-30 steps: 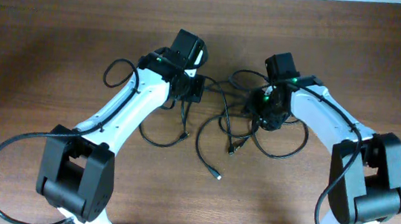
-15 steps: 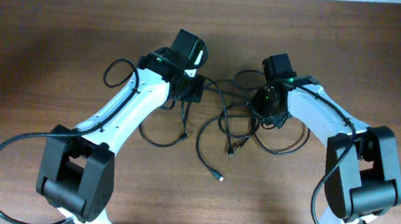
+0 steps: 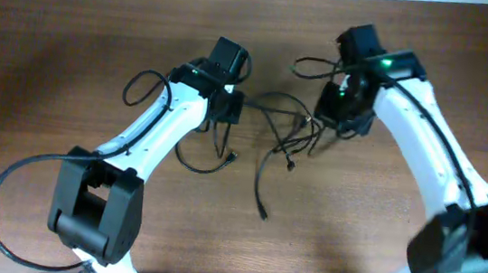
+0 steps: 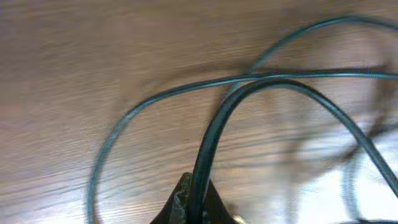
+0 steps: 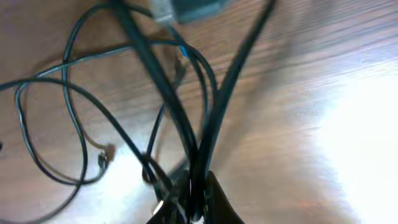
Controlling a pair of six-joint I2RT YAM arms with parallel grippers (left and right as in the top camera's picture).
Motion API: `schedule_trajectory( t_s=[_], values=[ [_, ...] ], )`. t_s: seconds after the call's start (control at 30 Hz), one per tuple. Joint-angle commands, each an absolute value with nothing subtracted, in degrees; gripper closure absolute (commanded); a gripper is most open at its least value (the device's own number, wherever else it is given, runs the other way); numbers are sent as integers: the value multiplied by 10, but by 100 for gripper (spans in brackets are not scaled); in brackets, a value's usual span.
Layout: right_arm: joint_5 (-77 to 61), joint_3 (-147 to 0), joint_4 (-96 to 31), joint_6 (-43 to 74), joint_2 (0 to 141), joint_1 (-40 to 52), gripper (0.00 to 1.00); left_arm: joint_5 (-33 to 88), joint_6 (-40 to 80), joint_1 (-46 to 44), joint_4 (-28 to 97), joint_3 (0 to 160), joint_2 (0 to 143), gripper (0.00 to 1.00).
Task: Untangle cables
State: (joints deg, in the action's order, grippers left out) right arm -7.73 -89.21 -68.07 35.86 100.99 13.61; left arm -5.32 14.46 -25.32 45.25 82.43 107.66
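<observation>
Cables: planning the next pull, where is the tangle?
Overhead, the cables lie mid-table, strung between the left gripper and right gripper, both shut on strands.

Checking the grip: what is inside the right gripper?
The right gripper is shut on the cables: at least two black strands run into its closed tip. The pinch itself covers them, so the exact count is hidden.

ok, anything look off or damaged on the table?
Nothing damaged or spilled. The cables are one snarl strung between the left fingers and right fingers, both shut on strands; several plug ends trail free. That looks normal for mid-untangling.
</observation>
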Motion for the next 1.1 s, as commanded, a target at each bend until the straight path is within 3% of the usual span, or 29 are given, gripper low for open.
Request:
schedule_trajectory(
  t_s=[0.0, 0.07, 0.17, 0.3, 0.5, 0.6, 0.7, 0.73, 0.77, 0.9, 0.93, 1.07],
  values=[
    [-40, -903, -697, 264, 947, 83, 96, -119, 154, -197, 476, 825, 1087, 100],
    [-38, -903, -684, 253, 872, 8, 96, -119, 154, -144, 494, 825, 1087, 100],
    [-39, -903, -666, 247, 762, -196, 96, -116, 154, -53, 525, 825, 1087, 100],
    [-45, -903, -631, 232, 744, -390, 96, -107, 154, -38, 526, 825, 1088, 100],
    [7, -903, -419, 163, 897, -451, 96, -37, 154, -40, 526, 825, 1088, 100],
    [25, -903, -392, 151, 1028, -487, 96, -34, 154, -45, 526, 825, 1088, 100],
    [136, -903, -390, 150, 1118, -529, 94, -23, 154, -65, 521, 825, 1088, 100],
    [108, -903, -390, 150, 1138, -553, 29, -23, 154, -82, 513, 825, 1088, 100],
    [68, -905, -390, 155, 1134, -563, 1, -23, 154, -100, 508, 825, 1088, 100],
    [-74, -929, -464, 202, 1029, -558, 1, -23, 154, -145, 477, 825, 1088, 100],
    [-158, -929, -548, 202, 966, -544, 1, -23, 154, -157, 464, 825, 1088, 100],
    [-175, -926, -778, 169, 850, -404, 1, -23, 154, -181, 459, 825, 1088, 100]
  ],
)
